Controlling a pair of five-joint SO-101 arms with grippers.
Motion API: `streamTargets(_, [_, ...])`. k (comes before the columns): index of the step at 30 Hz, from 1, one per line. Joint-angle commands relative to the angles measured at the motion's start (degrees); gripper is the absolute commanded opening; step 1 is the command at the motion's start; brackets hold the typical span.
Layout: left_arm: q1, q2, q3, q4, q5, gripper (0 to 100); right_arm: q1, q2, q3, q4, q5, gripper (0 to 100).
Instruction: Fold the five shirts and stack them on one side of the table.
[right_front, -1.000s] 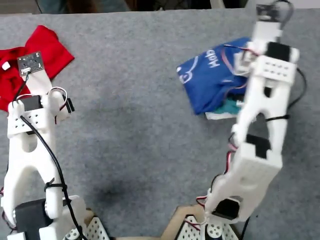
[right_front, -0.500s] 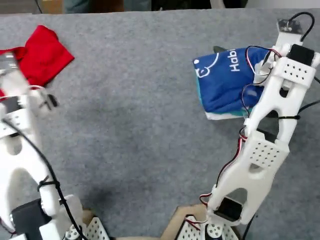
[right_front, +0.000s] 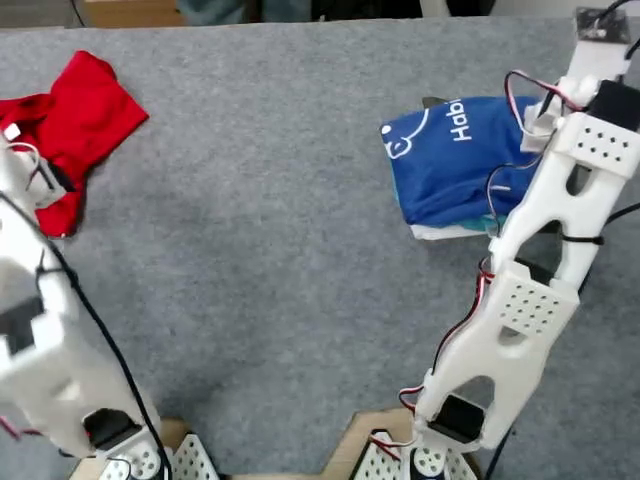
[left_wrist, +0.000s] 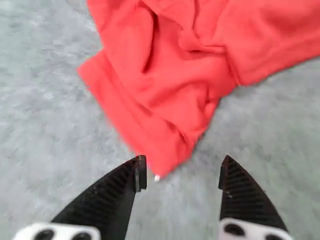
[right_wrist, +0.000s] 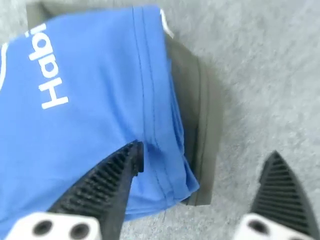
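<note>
High view: we see the red shirt (right_front: 85, 105) at the table's (right_front: 270, 200) far left, the blue shirt (right_front: 450, 165) far right. Left wrist view: left gripper (left_wrist: 183, 162) splayed above red shirt. Right wrist view: right gripper (right_wrist: 205, 150) splayed over blue shirt

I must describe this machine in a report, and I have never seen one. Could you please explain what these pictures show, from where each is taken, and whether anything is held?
These are two white plastic robot arms, side by side at a table with a grey carpet-like top. One picture looks down from a fixed camera above. The other two come from a camera on each arm's wrist. The left arm's black ribbed fingers stand open over a crumpled red cloth shirt, not yet folded. The right arm's fingers stand open at the edge of a folded blue cloth shirt with white print, lying on other folded garments. Nothing is held.
</note>
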Motion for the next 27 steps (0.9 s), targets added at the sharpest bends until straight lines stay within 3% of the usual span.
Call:
streamTargets(1, [0.1,12.2,-14.9,2.9,0.1,22,-0.7,-0.4,-5.7,0.5,-0.5,32.7])
streamTargets(4, [0.0,21.6,-24.5,6.1,-0.3,14,-1.0,-0.4,-8.4,0.5,-0.5,32.2])
streamTargets(8, [0.9,30.8,-39.0,18.2,-0.4,3,-1.0,-0.4,-11.1,0.5,-0.5,32.2])
streamTargets(12, [4.4,36.3,-53.8,31.0,-0.6,3,-1.0,-0.4,-13.2,0.6,-0.6,32.2])
streamTargets(15, [7.7,38.1,-61.8,36.7,-5.8,3,-0.9,-0.4,-14.3,0.6,-1.8,32.2])
streamTargets(20, [10.5,33.4,-56.0,36.6,-7.6,3,-0.7,-0.4,-17.0,0.6,-4.3,32.5])
streamTargets(27, [21.2,16.0,-26.0,36.0,-11.0,3,-2.1,-0.4,-17.2,0.6,-4.2,32.5])
